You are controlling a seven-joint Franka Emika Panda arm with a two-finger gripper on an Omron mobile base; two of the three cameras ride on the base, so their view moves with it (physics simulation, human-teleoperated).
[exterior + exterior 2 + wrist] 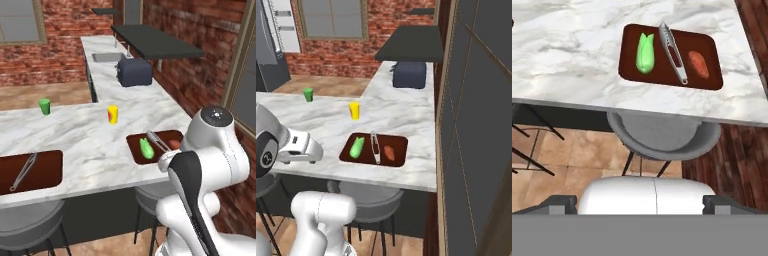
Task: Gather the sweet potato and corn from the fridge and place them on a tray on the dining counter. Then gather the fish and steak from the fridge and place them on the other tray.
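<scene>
On the dining counter (90,145), the right tray (707,80) holds the green-husked corn (645,53) on its left side and the reddish-orange sweet potato (698,64) on its right. Metal tongs (673,52) lie between them. Both also show in the base views: corn (146,148) (357,147), sweet potato (173,144) (389,152). The other tray (47,167) at the left carries just tongs (22,172). My gripper (641,204) is open and empty, pulled back from the counter edge above a stool. The grey fridge (265,55) stands far back left. Fish and steak are out of view.
A green cup (45,106) and a yellow-and-red cup (113,114) stand mid-counter. A dark toaster (134,71) and a sink (107,57) sit on the far counter. Grey stools (662,135) stand under the counter edge. Dark window panes (476,125) close in on the right.
</scene>
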